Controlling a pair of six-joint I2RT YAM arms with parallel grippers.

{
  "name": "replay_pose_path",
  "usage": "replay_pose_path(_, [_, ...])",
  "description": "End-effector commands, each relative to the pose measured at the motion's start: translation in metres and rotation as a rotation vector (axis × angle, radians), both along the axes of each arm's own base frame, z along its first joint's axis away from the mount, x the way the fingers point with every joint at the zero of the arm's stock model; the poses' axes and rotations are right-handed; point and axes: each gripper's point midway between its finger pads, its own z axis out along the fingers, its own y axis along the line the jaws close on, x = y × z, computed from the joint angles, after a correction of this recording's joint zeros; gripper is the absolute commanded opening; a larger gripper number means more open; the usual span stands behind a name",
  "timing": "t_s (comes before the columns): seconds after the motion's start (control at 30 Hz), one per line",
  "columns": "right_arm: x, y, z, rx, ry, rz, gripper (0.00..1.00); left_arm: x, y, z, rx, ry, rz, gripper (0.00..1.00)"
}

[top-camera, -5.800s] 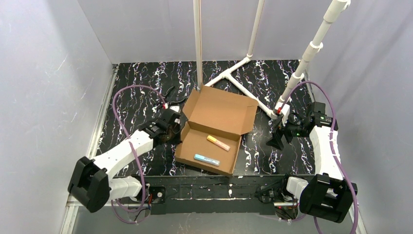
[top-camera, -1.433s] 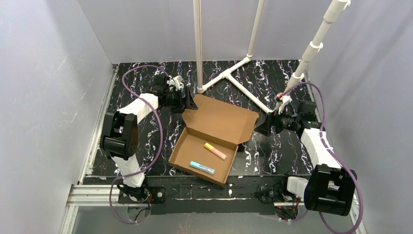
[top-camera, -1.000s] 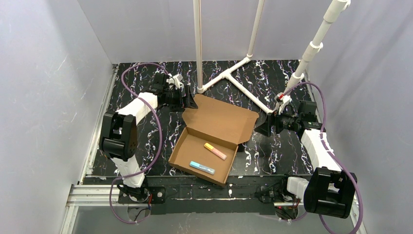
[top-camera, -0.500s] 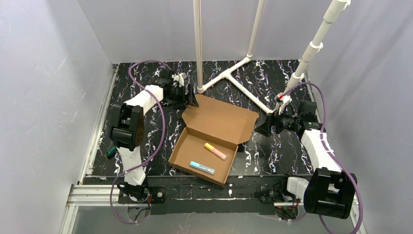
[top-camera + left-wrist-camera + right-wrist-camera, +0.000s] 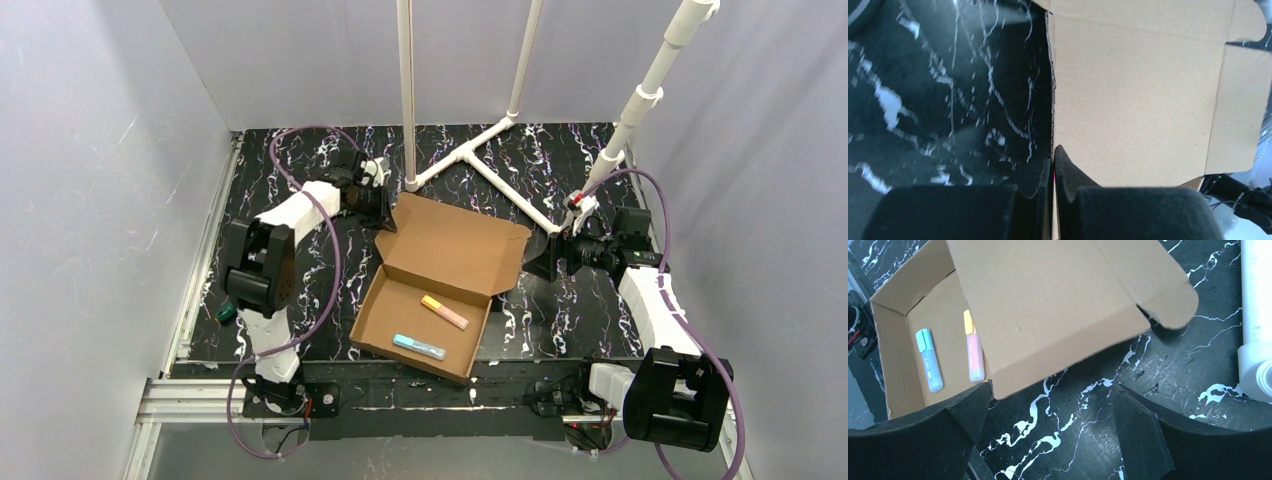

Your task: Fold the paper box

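The box (image 5: 452, 243) is lying open mid-table, its lid tilting toward the far side. The left gripper (image 5: 1053, 160) is pinching the lid's left edge. The right gripper (image 5: 536, 262) is standing spread just right of the lid. Two markers (image 5: 444, 312) are lying inside, their print too small to read.

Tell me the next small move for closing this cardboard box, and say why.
Probably raise the left claw, lifting the lid and swinging it over toward the tray. That claw is shut on the lid's left edge, and the lid lies folded back, open behind the tray. The right claw stands open beside the lid's right flap and grips nothing.
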Motion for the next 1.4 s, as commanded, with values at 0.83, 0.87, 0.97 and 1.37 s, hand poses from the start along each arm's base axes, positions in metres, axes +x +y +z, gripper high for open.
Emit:
replay_pose_path(0.83, [-0.027, 0.005, 0.036, -0.271, -0.092, 0.381, 0.98, -0.042, 0.023, 0.098, -0.160, -0.594, 0.038, 0.00])
replay_pose_path(0.87, [-0.026, 0.006, 0.038, -0.283, -0.104, 0.386, 0.98, -0.043, 0.021, 0.100, -0.169, -0.604, 0.028, 0.00])
replay_pose_path(0.97, [-0.024, 0.011, 0.046, -0.314, -0.134, 0.416, 0.98, -0.045, 0.015, 0.102, -0.199, -0.616, -0.011, 0.00])
replay_pose_path(1.37, [-0.018, 0.025, 0.065, -0.350, -0.187, 0.489, 0.98, -0.054, -0.002, 0.101, -0.269, -0.613, -0.103, 0.00])
